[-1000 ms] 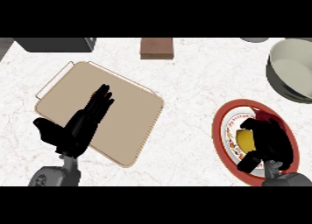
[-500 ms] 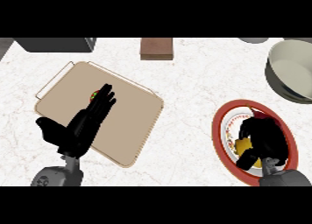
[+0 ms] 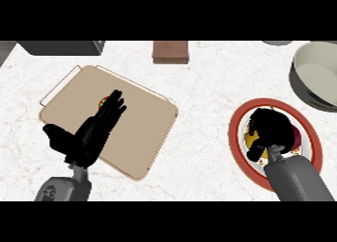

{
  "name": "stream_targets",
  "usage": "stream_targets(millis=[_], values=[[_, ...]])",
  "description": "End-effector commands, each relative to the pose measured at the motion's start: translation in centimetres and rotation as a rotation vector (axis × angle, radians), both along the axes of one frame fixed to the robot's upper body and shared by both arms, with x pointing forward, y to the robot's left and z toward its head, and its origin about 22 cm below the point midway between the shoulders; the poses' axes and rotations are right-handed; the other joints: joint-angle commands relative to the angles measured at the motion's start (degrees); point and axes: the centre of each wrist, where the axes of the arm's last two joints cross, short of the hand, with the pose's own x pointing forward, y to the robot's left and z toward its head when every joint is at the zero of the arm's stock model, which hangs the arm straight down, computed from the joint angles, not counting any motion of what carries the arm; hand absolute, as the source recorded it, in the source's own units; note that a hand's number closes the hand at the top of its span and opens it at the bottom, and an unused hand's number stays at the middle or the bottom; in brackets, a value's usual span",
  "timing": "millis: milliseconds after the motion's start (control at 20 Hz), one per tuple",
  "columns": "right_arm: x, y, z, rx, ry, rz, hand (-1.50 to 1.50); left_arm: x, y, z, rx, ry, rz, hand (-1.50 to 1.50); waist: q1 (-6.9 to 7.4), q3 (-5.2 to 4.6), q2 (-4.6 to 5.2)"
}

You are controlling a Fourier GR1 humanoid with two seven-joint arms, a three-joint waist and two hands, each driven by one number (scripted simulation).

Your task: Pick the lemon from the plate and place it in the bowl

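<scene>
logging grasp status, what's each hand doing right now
Left hand: open, fingers straight, over the cutting board, holding nothing.
Right hand: fingers curled round the lemon on the plate.

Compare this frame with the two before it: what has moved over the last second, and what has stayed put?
The right hand has moved up over the plate onto the lemon and now covers most of it, fingers curling round it; the lemon has not left the plate. The left hand stays open over the cutting board. The bowl and board have not shifted, but the plate has slid a little toward the back.
</scene>
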Motion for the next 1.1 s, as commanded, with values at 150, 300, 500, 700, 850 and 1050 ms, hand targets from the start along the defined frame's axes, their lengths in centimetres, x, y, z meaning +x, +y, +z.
stream_targets(millis=[150, 300, 500, 700, 850, 1050], values=[[1.9, -0.2, 3.2, -0.052, -0.081, -0.082, 1.5, -2.0, -1.2, 0.8, 0.0, -0.004, 0.01, 0.0, -0.23, 0.39, 0.05], [1.3, 2.4, 7.2, -0.012, -0.191, -0.066, 1.5, -1.5, -0.6, 1.2, -0.007, 0.008, 0.014, 0.0, -0.44, 0.38, -0.1], [-1.5, 3.3, 12.0, 0.009, -0.309, -0.059, 1.5, -0.2, -0.9, 1.3, 0.003, 0.001, 0.015, 0.0, -1.13, 0.36, -0.2], [-2.5, 3.3, 16.5, -0.042, -0.451, -0.107, 1.5, -0.4, -0.8, 0.6, -0.003, 0.01, 0.015, 0.0, -0.76, 0.36, -0.11], [-2.7, 3.5, 19.7, -0.062, -0.483, -0.132, 1.5, -0.2, 0.0, -0.3, -0.007, 0.003, 0.019, 0.0, -0.51, 0.35, 0.05], [-1.9, 2.1, 22.5, -0.047, -0.519, -0.163, 1.5, -0.8, 1.7, -1.0, -0.011, -0.008, 0.014, 0.0, -0.25, 0.36, 0.11]])
